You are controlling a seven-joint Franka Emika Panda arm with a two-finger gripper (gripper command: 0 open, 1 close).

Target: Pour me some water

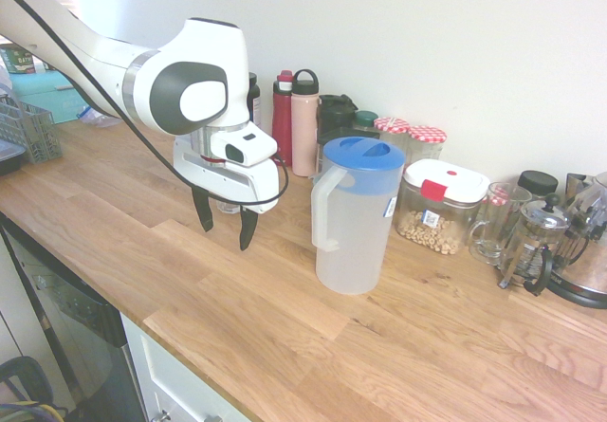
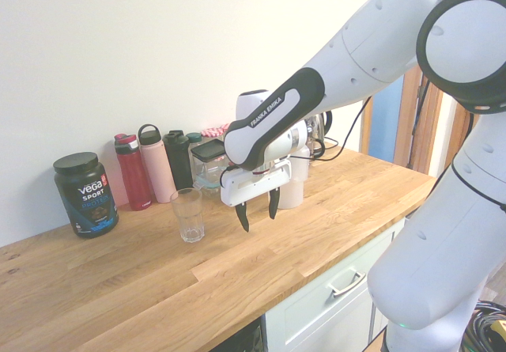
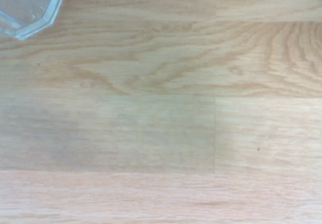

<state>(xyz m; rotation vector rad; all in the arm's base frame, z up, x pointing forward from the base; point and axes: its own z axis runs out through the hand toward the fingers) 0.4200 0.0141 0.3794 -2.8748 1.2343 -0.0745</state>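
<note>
Pincer (image 1: 226,223) hangs above bare counter (image 1: 285,346), fingers spread apart and pointing down, gripping nothing. Landmark: the translucent pitcher (image 1: 353,215) with blue lid, upright on the counter, handle turned toward the pincer. The pincer is just beside the pitcher on its handle side, not touching it. An empty drinking glass (image 2: 187,215) stands upright beyond the pincer from the pitcher, near a row of bottles (image 2: 150,168) along the wall.

Along the far wall: a black Vega Sport tub (image 2: 85,193), red bottle (image 1: 283,117), pink bottle (image 1: 304,123), cereal container (image 1: 442,206), French press (image 1: 536,244)
</note>
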